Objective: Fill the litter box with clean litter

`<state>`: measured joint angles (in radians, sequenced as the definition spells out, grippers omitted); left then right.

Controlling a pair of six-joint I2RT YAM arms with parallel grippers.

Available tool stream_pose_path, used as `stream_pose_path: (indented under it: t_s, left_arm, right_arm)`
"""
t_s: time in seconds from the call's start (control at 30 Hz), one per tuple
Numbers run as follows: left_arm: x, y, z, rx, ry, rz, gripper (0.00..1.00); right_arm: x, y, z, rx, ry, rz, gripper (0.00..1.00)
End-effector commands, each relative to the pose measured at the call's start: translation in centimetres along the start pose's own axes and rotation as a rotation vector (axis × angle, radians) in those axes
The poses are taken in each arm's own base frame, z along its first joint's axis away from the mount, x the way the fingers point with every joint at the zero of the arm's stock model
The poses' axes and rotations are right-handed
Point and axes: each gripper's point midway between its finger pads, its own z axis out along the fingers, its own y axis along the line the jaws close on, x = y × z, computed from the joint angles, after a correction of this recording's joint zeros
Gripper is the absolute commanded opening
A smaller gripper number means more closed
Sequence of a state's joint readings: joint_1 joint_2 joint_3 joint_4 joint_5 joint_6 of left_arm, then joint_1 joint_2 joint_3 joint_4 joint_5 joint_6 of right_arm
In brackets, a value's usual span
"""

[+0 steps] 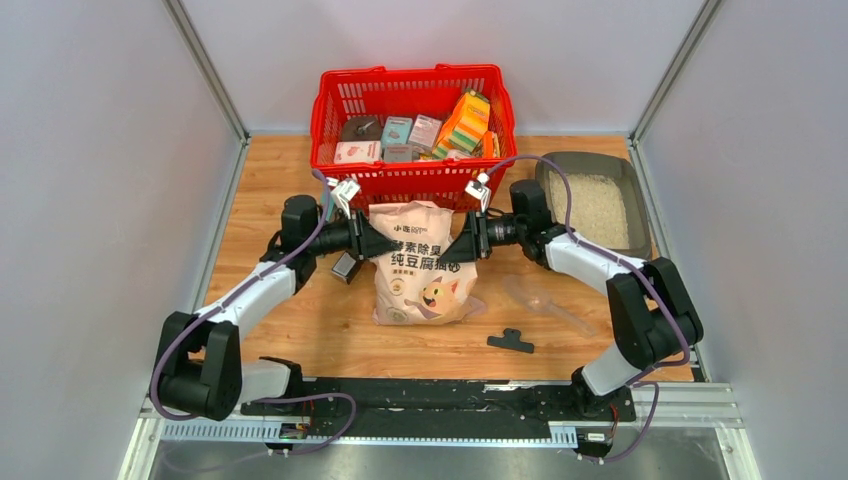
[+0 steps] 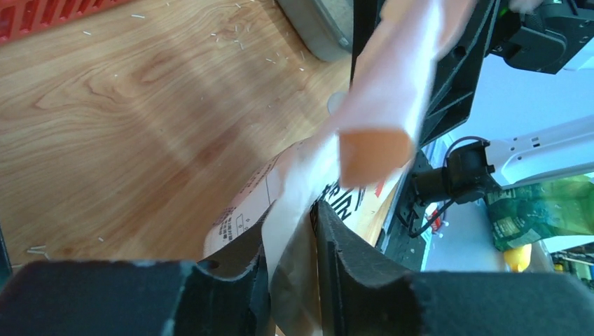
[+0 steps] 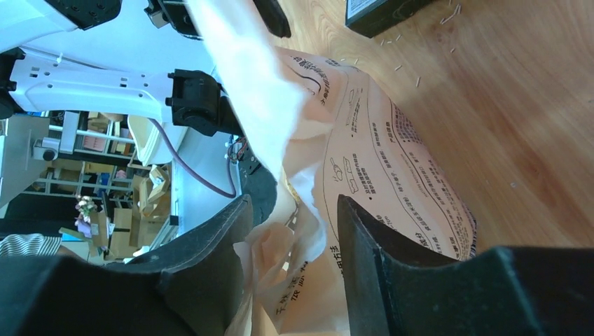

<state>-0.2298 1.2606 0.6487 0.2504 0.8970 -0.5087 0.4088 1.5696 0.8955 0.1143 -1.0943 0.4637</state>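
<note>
The pinkish-cream cat-print bag [image 1: 425, 265] stands upright at the table's middle, in front of the basket. My left gripper [image 1: 375, 243] is at its upper left edge. In the left wrist view that gripper [image 2: 291, 220] is shut on a fold of the bag [image 2: 382, 77]. My right gripper [image 1: 455, 245] is at the bag's upper right edge. Its jaws [image 3: 294, 203] stand open, with crumpled bag [image 3: 378, 161] material loose between them. The grey litter box [image 1: 585, 160] lies at the back right with clean litter [image 1: 598, 208] spread inside it.
The red basket [image 1: 412, 185] of packages stands just behind the bag. A clear scoop [image 1: 540, 300] and a black clip [image 1: 511, 342] lie at the front right, and a small dark box [image 1: 345, 268] sits by the left gripper. Stray granules [image 2: 238, 42] dot the wood.
</note>
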Motion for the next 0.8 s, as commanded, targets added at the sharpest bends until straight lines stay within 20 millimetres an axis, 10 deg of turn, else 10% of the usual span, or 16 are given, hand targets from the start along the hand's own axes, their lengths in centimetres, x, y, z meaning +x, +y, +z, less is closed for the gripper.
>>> stream_pose_path:
  t_s: [0.0,0.4,0.77]
  left_arm:
    - [-1.1,-0.9,0.2,0.038,-0.005,0.015,0.27]
    - [-2.1,0.5,-0.9,-0.005,-0.031,-0.060,0.03]
    - [-0.3,-0.2,-1.4,0.033,0.063,-0.199,0.00]
  right_arm:
    - [-1.9,0.8,0.3,-0.012,-0.077,-0.093,0.51]
    - [0.1,0.2,0.4,0.064,-0.066,-0.061,0.39]
    - [-1.2,3.5,0.6,-0.095,-0.015,-0.017,0.00]
